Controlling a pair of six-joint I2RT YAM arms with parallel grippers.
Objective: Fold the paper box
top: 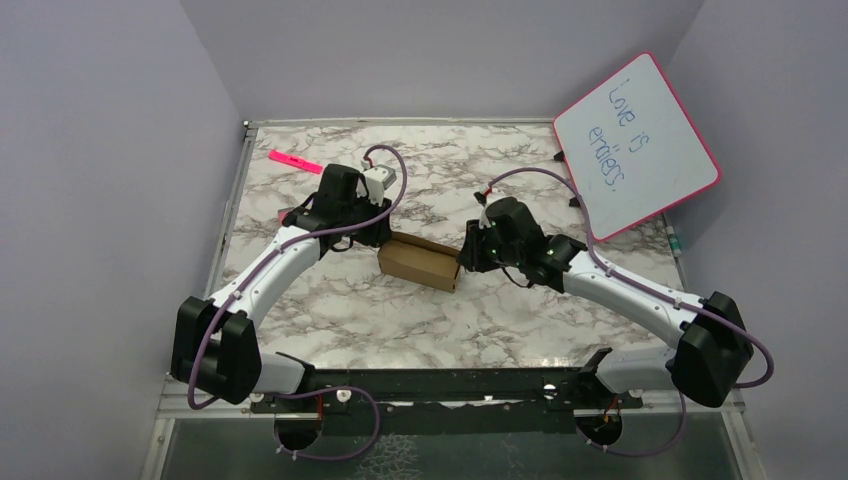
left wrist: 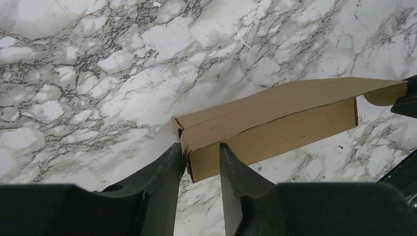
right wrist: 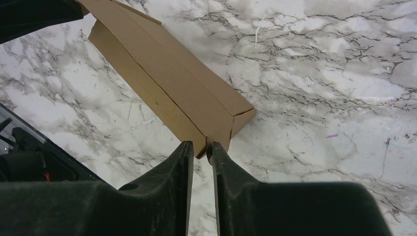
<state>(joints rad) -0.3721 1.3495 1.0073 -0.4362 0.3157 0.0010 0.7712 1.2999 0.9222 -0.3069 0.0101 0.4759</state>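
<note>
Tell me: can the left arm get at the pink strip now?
Probably yes, once freed: the left tool is part open around the box's edge, so it must back off first. The strip lies close beyond, with nothing between.

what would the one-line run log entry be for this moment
task: fold paper box | paper box: box-shaped, held between arms | left gripper: part open around one end | right gripper: pinching opposite end

Marble table [top: 400, 320] with pink strip [top: 295, 161], whiteboard [top: 635, 145]
</note>
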